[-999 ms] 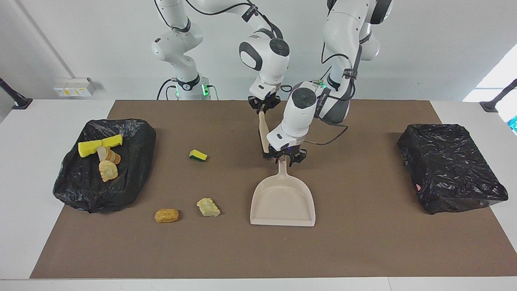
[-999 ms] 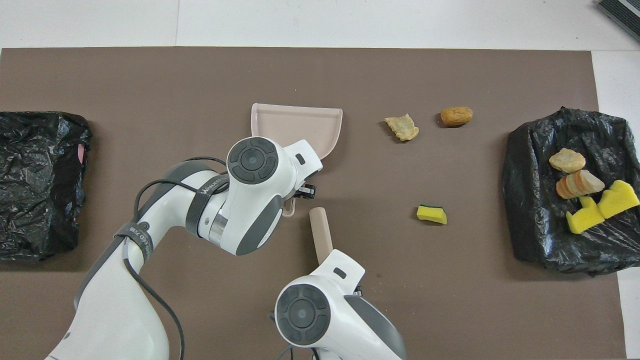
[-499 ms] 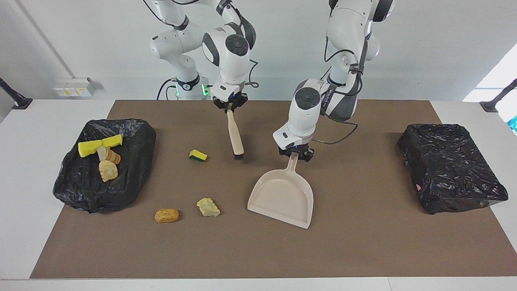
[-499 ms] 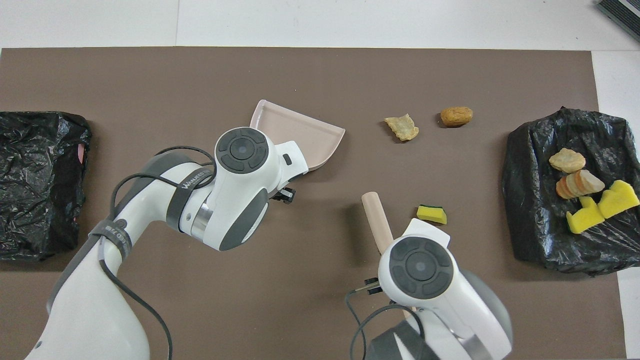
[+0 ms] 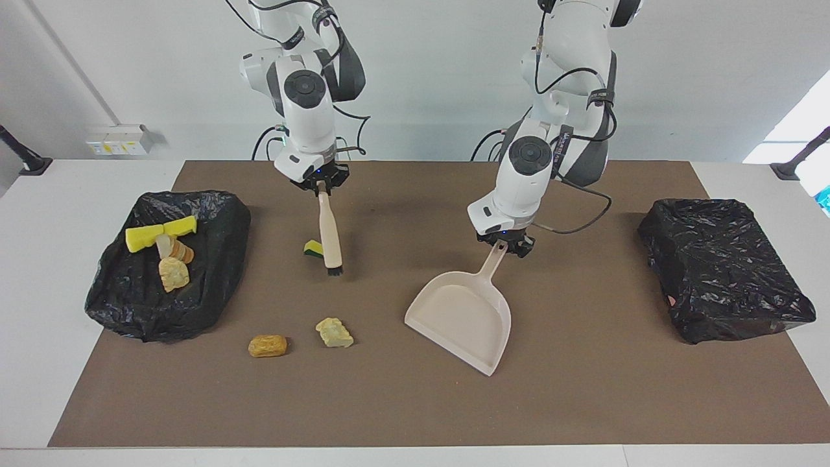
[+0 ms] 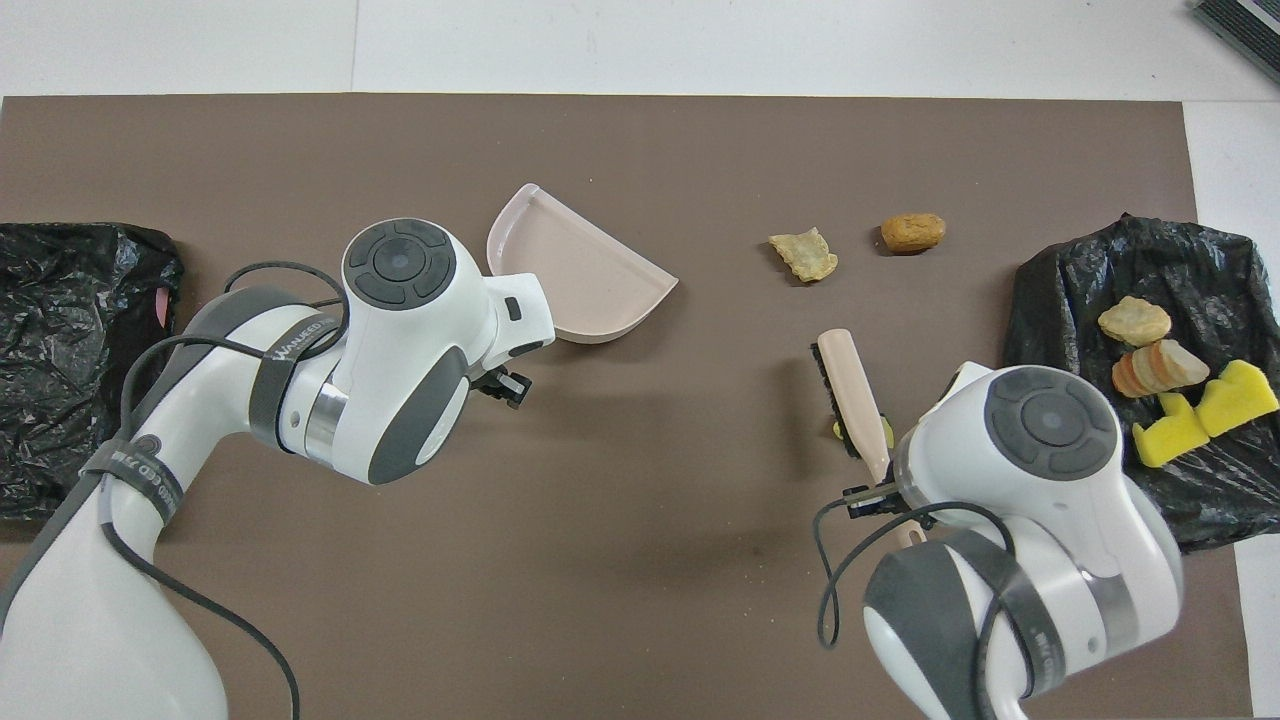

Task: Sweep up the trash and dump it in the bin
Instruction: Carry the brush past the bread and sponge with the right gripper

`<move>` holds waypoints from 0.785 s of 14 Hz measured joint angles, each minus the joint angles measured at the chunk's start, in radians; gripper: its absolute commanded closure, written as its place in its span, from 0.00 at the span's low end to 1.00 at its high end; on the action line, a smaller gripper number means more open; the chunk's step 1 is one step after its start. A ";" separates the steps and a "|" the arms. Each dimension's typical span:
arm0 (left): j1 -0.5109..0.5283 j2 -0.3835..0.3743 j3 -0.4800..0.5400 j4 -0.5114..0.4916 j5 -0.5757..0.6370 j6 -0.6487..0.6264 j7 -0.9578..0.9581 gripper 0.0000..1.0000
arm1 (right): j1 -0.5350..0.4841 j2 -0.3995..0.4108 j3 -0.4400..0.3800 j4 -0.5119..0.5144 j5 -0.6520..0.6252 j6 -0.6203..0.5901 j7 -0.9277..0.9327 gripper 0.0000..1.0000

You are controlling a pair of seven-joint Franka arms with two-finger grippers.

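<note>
Right gripper (image 5: pixel 320 186), upper centre-left of facing view, fingers clamped on brush (image 5: pixel 331 237) handle; bristles hung beside yellow sponge (image 5: pixel 313 248).
Left gripper (image 5: pixel 507 242), centre, fingers clamped on dustpan (image 5: pixel 462 312) handle, pan tilted, empty.
Done: four scraps on bin bag (image 5: pixel 214 259), frame left.
Left: sponge, cream chunk (image 5: pixel 334 333), orange chunk (image 5: pixel 267 346) loose on worktop, lower left.
Second bag (image 5: pixel 723 267) at frame right.

facing: we look high from across the table (image 5: pixel 39 272) at both robots | overhead: we look steeply down from robots' end | shared: brown mat (image 5: pixel 583 389), both black bags
</note>
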 measured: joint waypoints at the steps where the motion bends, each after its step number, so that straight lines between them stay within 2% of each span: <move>1: 0.005 -0.001 0.000 -0.009 0.000 0.002 0.005 0.67 | -0.030 0.017 0.000 0.010 -0.014 0.041 -0.038 1.00; 2: 0.008 -0.003 0.000 -0.023 0.000 0.013 0.005 0.45 | -0.059 0.040 -0.001 0.028 -0.036 0.080 -0.076 1.00; 3: 0.008 -0.008 -0.001 -0.045 -0.001 0.041 0.001 0.34 | -0.088 0.066 -0.001 0.054 -0.061 0.109 -0.110 1.00; 5: 0.009 -0.026 -0.002 -0.110 -0.002 0.146 -0.032 0.32 | -0.145 0.129 -0.002 0.125 -0.111 0.150 -0.180 1.00; 7: 0.009 -0.042 -0.003 -0.159 -0.002 0.213 -0.053 0.21 | -0.205 0.207 -0.002 0.212 -0.185 0.184 -0.235 1.00; 10: 0.009 -0.055 -0.003 -0.176 -0.002 0.248 -0.062 0.22 | -0.274 0.338 -0.003 0.322 -0.318 0.262 -0.251 1.00; 11: 0.009 -0.056 -0.003 -0.176 -0.002 0.272 -0.063 0.25 | -0.285 0.384 -0.003 0.357 -0.344 0.278 -0.251 1.00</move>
